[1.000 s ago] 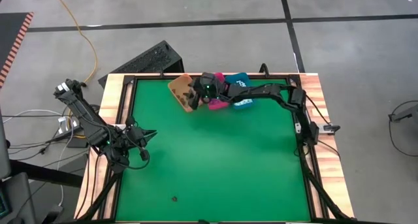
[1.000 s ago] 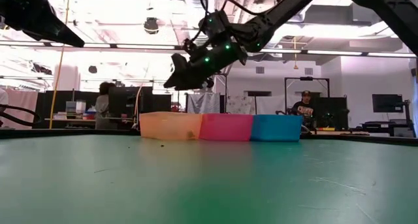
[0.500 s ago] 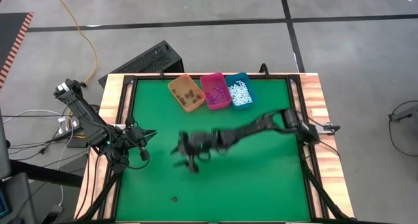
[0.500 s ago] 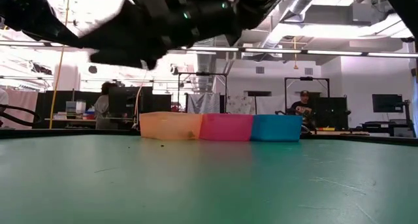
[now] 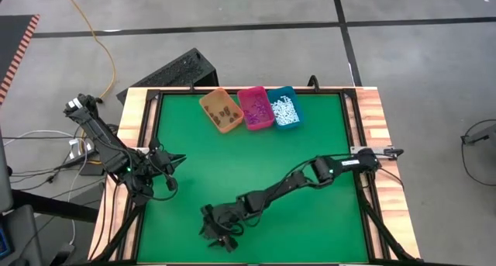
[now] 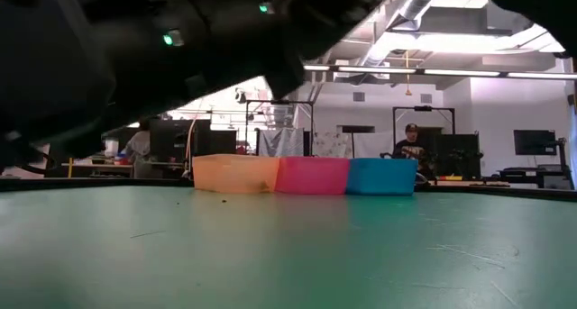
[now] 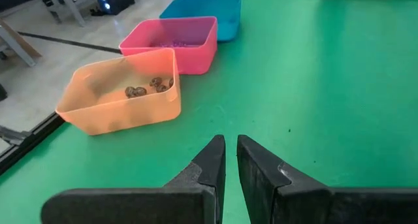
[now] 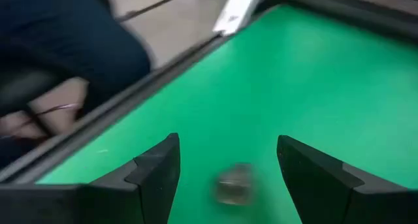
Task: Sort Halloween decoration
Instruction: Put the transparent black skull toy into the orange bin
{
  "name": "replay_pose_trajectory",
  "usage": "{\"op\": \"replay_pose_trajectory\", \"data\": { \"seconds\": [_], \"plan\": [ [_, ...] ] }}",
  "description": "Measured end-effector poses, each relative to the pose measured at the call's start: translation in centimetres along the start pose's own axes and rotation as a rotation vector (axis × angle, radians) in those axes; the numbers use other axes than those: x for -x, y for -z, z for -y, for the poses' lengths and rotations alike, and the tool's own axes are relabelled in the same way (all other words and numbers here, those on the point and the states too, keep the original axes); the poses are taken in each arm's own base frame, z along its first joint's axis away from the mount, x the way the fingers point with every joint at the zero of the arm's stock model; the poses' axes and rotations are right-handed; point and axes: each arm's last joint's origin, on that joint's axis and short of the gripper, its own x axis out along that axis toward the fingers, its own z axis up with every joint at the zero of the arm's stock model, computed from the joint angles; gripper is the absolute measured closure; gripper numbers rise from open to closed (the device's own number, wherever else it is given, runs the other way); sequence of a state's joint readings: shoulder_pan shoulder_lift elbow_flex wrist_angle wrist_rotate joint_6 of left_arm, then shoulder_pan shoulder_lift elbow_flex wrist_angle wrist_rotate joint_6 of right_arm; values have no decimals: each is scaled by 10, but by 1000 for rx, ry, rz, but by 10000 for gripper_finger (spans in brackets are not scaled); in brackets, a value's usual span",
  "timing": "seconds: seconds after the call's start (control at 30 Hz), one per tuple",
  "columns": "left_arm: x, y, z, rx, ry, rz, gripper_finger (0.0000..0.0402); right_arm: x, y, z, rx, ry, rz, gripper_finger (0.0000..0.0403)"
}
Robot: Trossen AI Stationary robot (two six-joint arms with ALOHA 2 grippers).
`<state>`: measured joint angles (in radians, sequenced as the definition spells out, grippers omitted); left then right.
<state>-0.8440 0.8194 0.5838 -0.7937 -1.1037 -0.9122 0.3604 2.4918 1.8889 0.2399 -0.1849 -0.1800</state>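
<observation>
A small dark Halloween decoration piece lies blurred on the green mat, just ahead of my right gripper. That gripper is open and hangs low near the table's near edge, touching nothing. More pieces lie sorted in the far bins: dark brown ones in the orange bin, purple ones in the pink bin, white ones in the teal bin. My left gripper waits shut at the table's left side, pointing right across the mat.
The three bins stand side by side at the far edge. The black frame rail runs along the table edge just past my right gripper, with a person's dark clothing beyond it. Bare green mat lies between the arms.
My right gripper has swept from above the bins at the far edge across the mat toward the near edge and somewhat left, sinking and turning as it went, its fingers staying open. It now hangs over the dark piece near the front.
</observation>
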Motion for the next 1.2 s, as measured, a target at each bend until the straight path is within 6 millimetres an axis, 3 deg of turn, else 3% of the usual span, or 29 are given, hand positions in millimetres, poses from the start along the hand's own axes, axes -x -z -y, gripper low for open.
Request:
{"op": "replay_pose_trajectory", "data": {
  "seconds": [0.2,0.67,0.77,1.03,1.13,1.2],
  "plan": [
    [0,0,0,17,9,-14,369,-9,-11,16,-43,-109,-22,124],
    [0,1,0,-8,14,-21,369,-16,23,29,-131,-188,-80,151],
    [0,1,0,-7,14,-21,369,-16,23,29,-137,-193,-80,178],
    [0,1,0,-13,13,-21,369,-15,24,33,-148,-182,-87,303],
    [0,1,0,-13,13,-21,369,-15,24,33,-149,-184,-85,315],
    [0,1,0,-14,14,-21,369,-15,23,33,-152,-186,-83,365]
  ]
}}
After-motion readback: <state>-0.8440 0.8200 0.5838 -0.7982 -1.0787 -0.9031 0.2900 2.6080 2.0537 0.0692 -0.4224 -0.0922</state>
